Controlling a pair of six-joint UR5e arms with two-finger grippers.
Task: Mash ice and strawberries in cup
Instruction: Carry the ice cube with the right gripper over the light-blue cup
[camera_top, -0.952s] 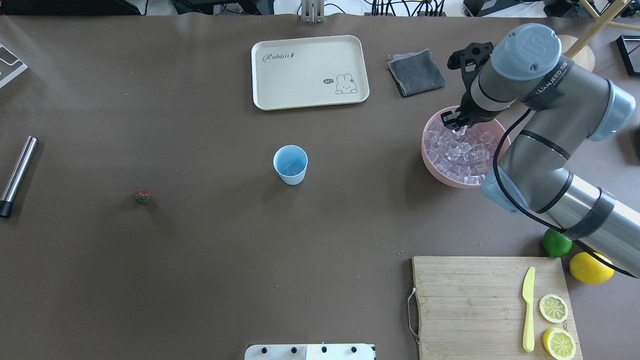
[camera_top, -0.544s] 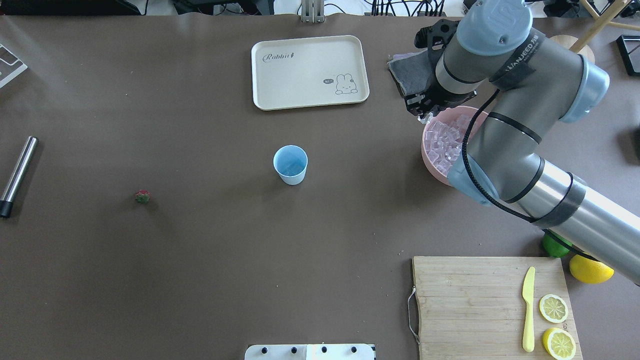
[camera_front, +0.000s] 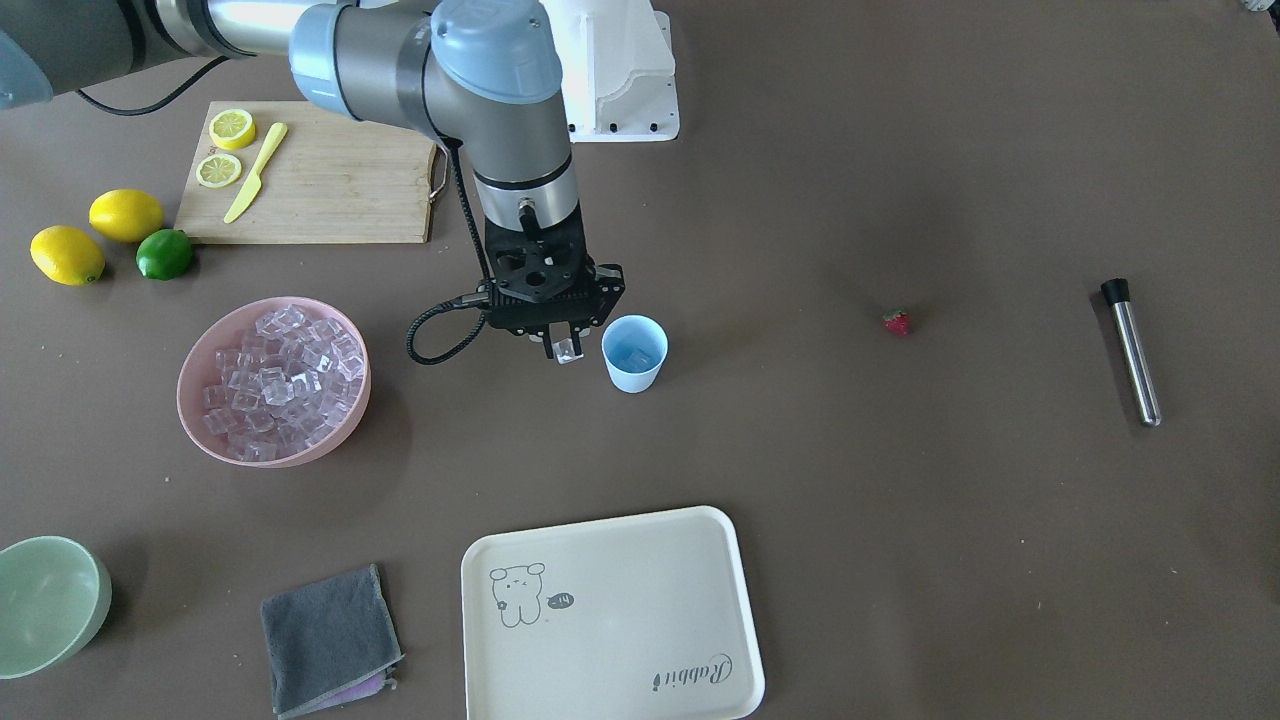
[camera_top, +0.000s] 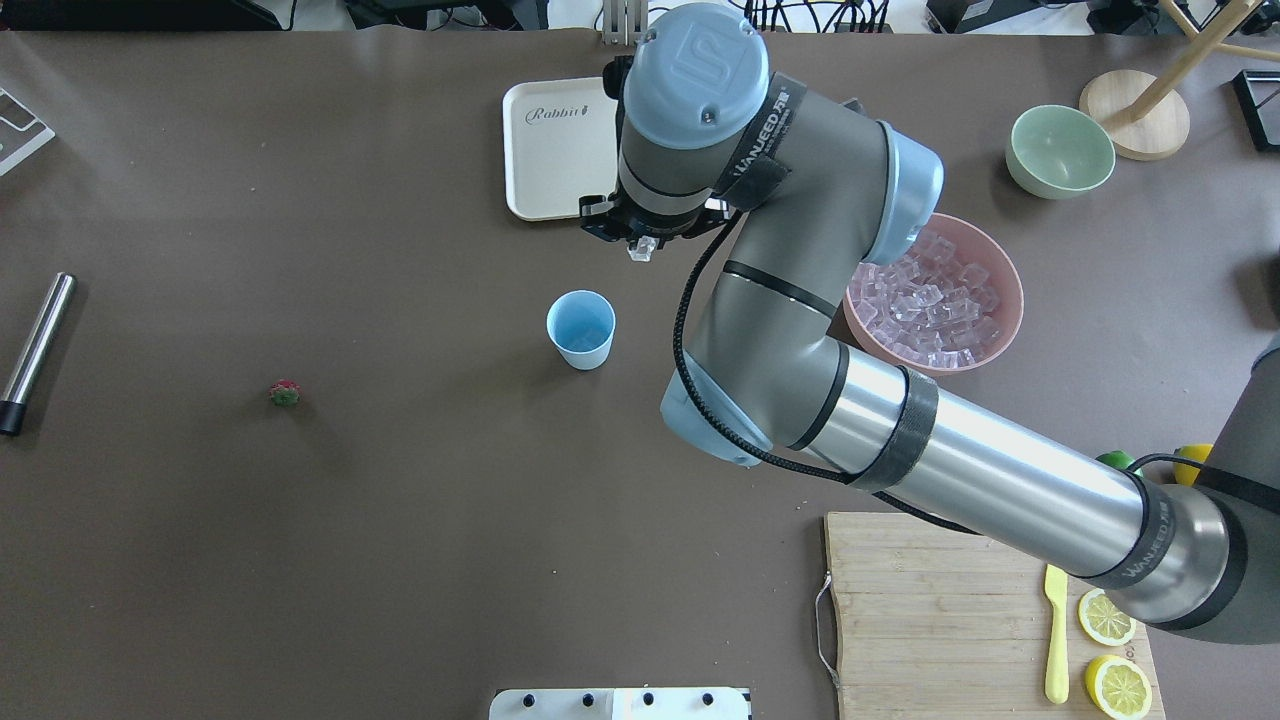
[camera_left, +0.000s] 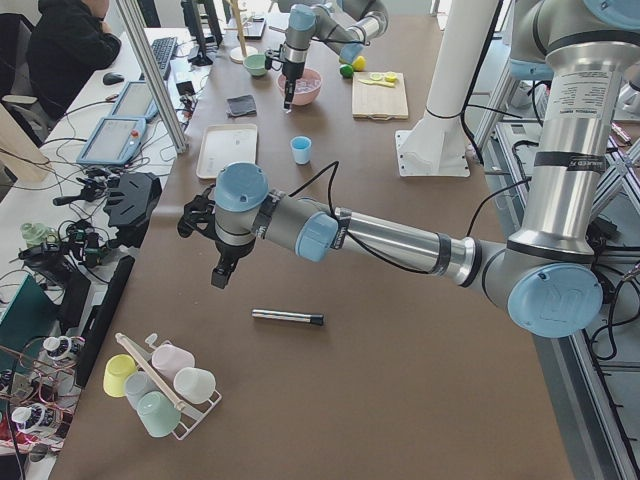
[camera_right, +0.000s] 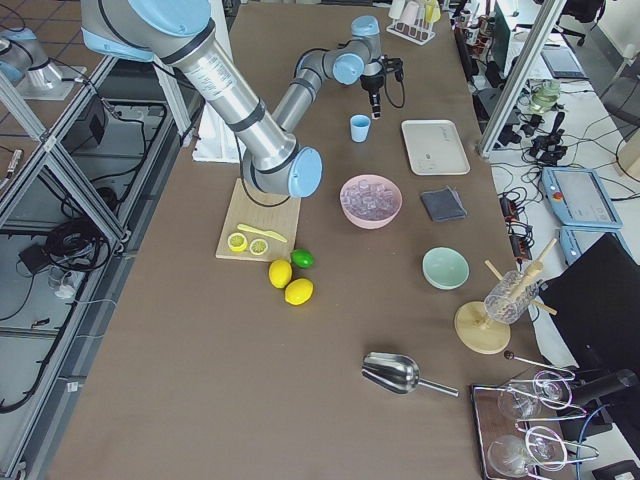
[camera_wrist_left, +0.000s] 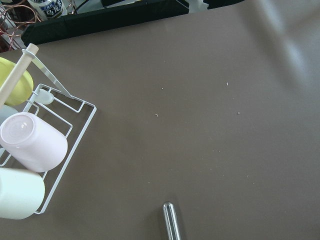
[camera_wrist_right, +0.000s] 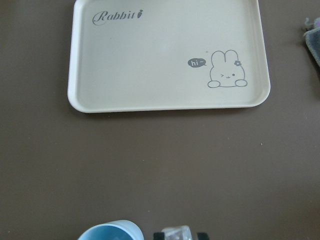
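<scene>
- While pinched in right gripper (camera_front: 565, 347): ice cube (camera_front: 569, 352), raised just right of cup (camera_front: 634, 352), not yet over its mouth.
- Short leftward shift judged necessary before release.
- Strawberry (camera_front: 897, 321): well left of cup.
- Left gripper (camera_left: 218, 278): far from cup; jaw state not discernible.

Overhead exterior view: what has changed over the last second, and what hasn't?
The right pincer left the pink bowl and swung to the left, carrying one ice cube clamped in it. It is now close beside the cup, not yet over it. The cup, the strawberry and the metal rod stayed where they were.
</scene>
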